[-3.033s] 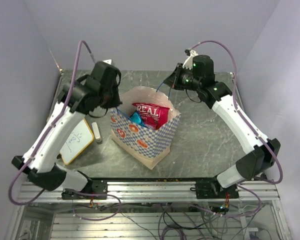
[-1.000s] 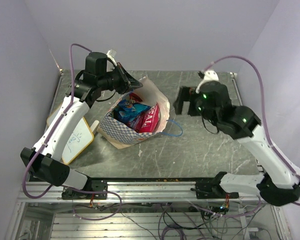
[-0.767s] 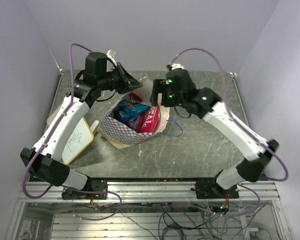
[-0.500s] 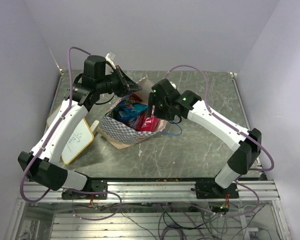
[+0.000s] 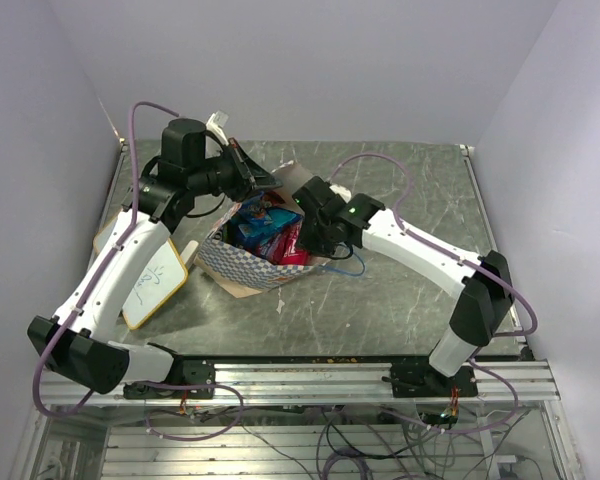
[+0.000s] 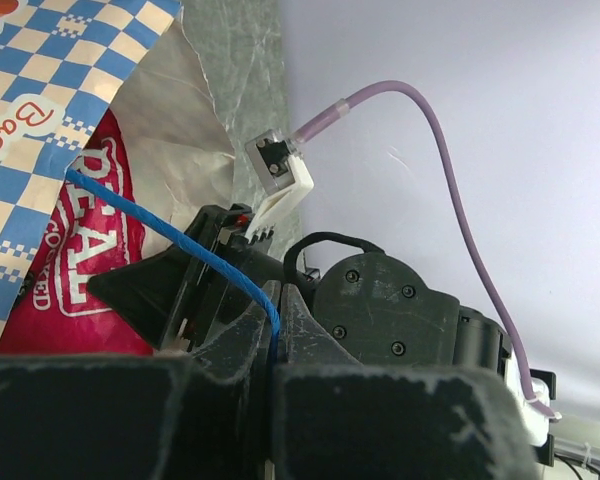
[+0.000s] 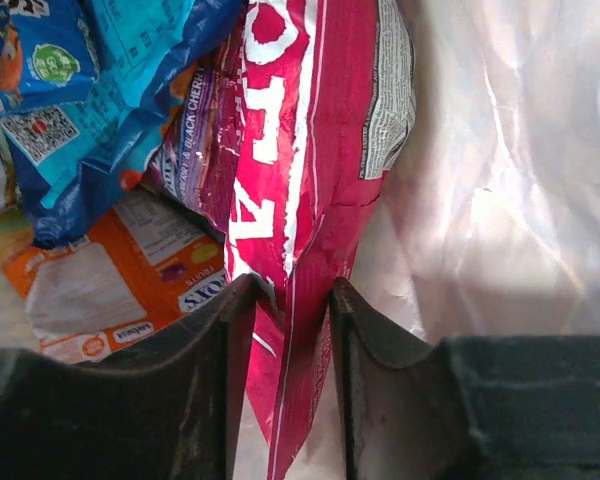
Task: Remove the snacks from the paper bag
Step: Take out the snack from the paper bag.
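1. My left jaws are clenching the bag's blue cord (image 6: 170,245), which is running straight into their shut gap. I am judging that this is keeping the mouth pulled open.
2. The bag (image 5: 250,268) is sitting on the counter (image 5: 420,200) between my two arms, leaning over, with its mouth gaping.
3. My right jaws are reaching inside the bag and grasping the red packet (image 7: 300,180), one on each flat side of its lower edge, close to the bag's pale inner wall.
4. A blue packet (image 7: 130,80), a purple packet (image 7: 205,150) and an orange packet (image 7: 110,290) are lying packed together just beside the red one.
5. Every packet I am seeing is sitting inside the bag, so by my reckoning nothing is out yet. The red packet is the first one to lift clear, and the blue, purple and orange ones are waiting after it.
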Tool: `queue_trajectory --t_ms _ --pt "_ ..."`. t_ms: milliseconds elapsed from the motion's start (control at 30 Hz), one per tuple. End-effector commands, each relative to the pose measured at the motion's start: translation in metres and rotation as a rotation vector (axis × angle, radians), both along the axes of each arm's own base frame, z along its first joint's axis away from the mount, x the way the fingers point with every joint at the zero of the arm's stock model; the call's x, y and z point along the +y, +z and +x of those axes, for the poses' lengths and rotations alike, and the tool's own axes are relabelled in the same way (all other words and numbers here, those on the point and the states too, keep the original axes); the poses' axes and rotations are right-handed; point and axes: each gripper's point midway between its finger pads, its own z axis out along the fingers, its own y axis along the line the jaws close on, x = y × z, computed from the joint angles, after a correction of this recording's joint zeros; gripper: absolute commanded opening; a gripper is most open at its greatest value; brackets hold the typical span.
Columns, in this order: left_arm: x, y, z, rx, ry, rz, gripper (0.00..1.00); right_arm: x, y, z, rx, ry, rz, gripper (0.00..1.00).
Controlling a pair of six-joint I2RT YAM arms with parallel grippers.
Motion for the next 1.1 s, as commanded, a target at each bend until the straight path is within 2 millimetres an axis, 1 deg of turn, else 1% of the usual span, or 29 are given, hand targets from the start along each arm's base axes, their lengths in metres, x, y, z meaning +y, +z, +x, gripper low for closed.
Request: queue_trajectory --t_ms 0,33,100,167,267,367,433,567,700,800,933,1033,1067 --pt "-0.010 0.030 -0.020 -0.079 -0.096 -0.072 0.07 0.007 0.003 0.006 -0.038 -0.053 0.020 0.29" --pt "-0.010 0.029 -0.021 -0.081 -0.094 -0.067 0.07 0.006 0.003 0.007 -0.043 -0.055 0.013 0.24" --pt "-0.010 0.028 -0.021 -0.082 -0.094 -0.071 0.07 0.006 0.009 0.010 -0.056 -0.052 0.003 0.08" --pt "-0.011 0.029 -0.023 -0.079 -0.105 -0.084 0.07 0.008 0.022 0.013 -0.078 -0.051 0.014 0.00" --pt "-0.012 0.031 -0.026 -0.091 -0.117 -0.079 0.07 0.016 0.049 0.015 -0.143 -0.029 0.087 0.00" --pt "-0.013 0.029 -0.027 -0.086 -0.121 -0.083 0.07 0.022 0.083 0.016 -0.229 -0.015 0.206 0.00" --pt "-0.015 0.032 -0.029 -0.084 -0.121 -0.110 0.07 0.024 0.107 0.016 -0.285 -0.006 0.284 0.00" --pt "-0.014 0.043 -0.030 -0.115 -0.117 -0.116 0.07 0.022 0.153 0.017 -0.396 0.001 0.377 0.00" --pt "-0.012 0.042 -0.030 -0.115 -0.129 -0.074 0.07 0.017 0.191 0.015 -0.484 0.027 0.418 0.00" --pt "-0.010 0.038 -0.030 -0.099 -0.110 -0.062 0.07 0.009 0.217 0.007 -0.530 0.045 0.462 0.00" --pt "-0.006 0.030 -0.027 -0.082 -0.084 -0.023 0.07 -0.007 0.260 -0.014 -0.653 0.136 0.518 0.00" --pt "-0.004 0.022 -0.024 -0.058 -0.087 0.023 0.07 -0.028 0.293 -0.024 -0.761 0.162 0.498 0.00" --pt "-0.003 0.020 -0.024 -0.055 -0.089 0.033 0.07 -0.039 0.303 -0.024 -0.800 0.146 0.473 0.00"
